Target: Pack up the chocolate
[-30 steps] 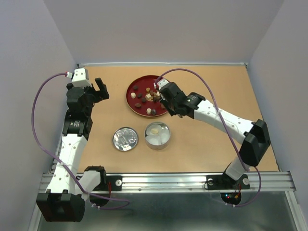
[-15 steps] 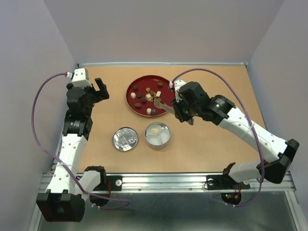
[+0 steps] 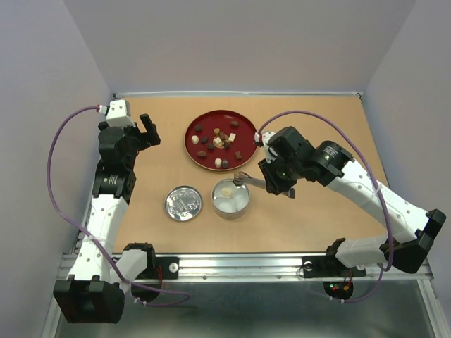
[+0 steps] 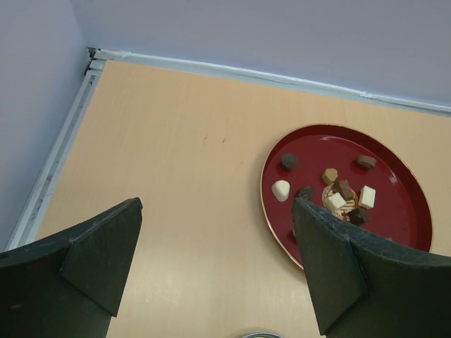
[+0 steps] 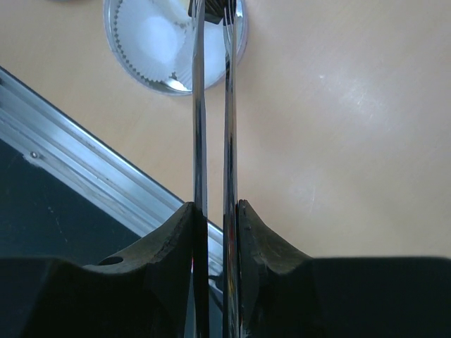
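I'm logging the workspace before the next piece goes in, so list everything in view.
chocolate pieces: roughly a dozen, dark brown, reddish brown and cream, on the red plate
cream chocolate: one, cream, inside the tin
red plate: one, red, far middle of the table
tin: one, silver, round, open, nearer than the plate
paper cups: count unclear, white, inside the tin
lid: one, silver, flat on the table left of the tin
tongs: one pair, metal, tips over the tin
table: one, tan
left gripper: one, black, open and empty, left of the plate
right gripper: one, black, shut on the tongs, right of the tin
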Robot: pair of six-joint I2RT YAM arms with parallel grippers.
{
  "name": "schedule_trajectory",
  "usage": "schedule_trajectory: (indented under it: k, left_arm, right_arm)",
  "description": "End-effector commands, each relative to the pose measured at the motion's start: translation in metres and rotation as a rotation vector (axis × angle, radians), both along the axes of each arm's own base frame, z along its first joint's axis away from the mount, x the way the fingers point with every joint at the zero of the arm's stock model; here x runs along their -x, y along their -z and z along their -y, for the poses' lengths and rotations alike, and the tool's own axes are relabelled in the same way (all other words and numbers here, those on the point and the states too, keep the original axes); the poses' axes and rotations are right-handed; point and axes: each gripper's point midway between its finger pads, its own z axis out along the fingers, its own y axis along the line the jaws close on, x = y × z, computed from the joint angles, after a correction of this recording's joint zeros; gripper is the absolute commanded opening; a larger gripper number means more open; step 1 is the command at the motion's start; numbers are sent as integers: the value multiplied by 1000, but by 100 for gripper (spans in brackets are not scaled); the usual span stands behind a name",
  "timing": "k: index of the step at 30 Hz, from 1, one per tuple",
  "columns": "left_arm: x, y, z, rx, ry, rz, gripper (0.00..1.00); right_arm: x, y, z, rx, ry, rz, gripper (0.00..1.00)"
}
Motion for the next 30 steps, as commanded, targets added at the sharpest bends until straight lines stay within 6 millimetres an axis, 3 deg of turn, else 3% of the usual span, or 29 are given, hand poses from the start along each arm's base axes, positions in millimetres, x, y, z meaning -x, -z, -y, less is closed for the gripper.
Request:
schedule_trajectory:
  k: [1, 13, 21, 30]
  left_arm:
    - [-2, -12, -1, 1, 2, 41, 99]
    - [-3, -9, 0, 3, 6, 29, 99]
    - [-3, -10, 0, 4, 9, 30, 99]
    - [-3, -9, 0, 4, 9, 29, 99]
  right_arm:
    - [23, -13, -2, -54, -53, -53, 28]
    - [33, -18, -8, -83, -82, -100, 30]
    - [30, -16, -7, -67, -65, -94, 47]
    - [22, -20, -1, -47, -29, -50, 45]
